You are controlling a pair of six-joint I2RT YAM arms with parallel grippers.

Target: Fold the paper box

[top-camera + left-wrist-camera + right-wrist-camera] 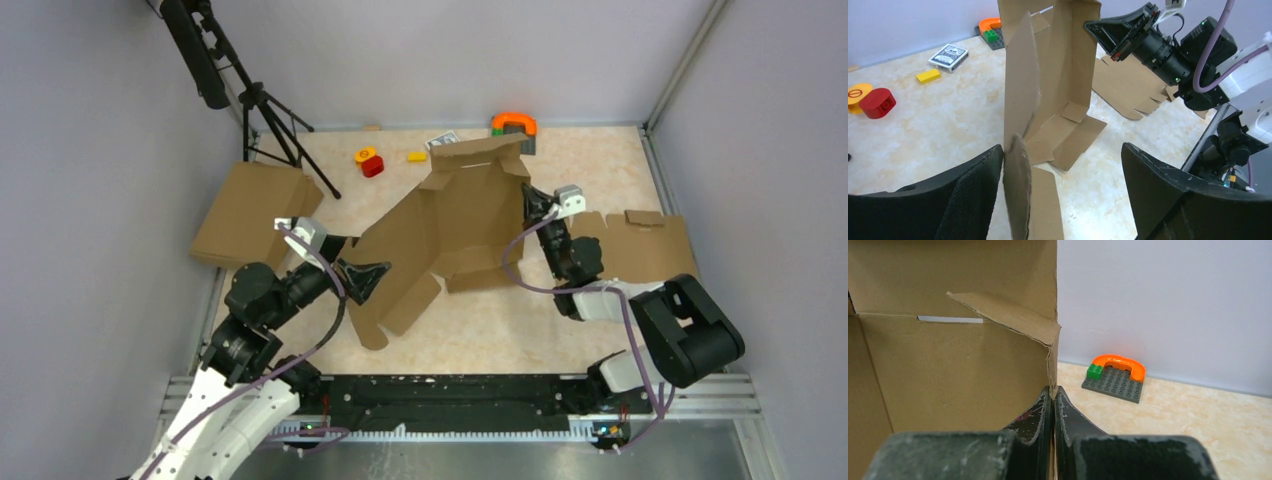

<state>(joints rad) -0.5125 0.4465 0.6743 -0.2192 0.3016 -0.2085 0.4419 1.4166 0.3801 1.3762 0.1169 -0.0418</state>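
Marbled beige table [520,330]. The paper box [450,220] sits mid-table, a wide die-cut brown sheet partly folded: far end at 12 o'clock stands up w/ walls raised, near flaps trail flat toward 7 o'clock.

At 9 o'clock, flat plain brown box [250,212] on the table edge, apart from the task sheet. At 3 o'clock, smaller notched cardboard blank [650,250] lies flat, partly under the R arm.

Right gripper [1053,392] at the sheet's 3 o'clock side: fingers pinched together on the upright wall's corner edge.

Left gripper [1062,150] at the sheet's 8 o'clock side: fingers wide apart, holding nothing; a flap edge stands just beside one finger [983,185], contact can't be told.

Black tripod [270,120] at 10 o'clock. Grey baseplate [1115,385] w/ orange arch [1120,364] & green brick [1094,371] at 1 o'clock, by the back wall. Card deck [948,56], red block [877,102] & yellow brick [928,75] lie around 11 o'clock.
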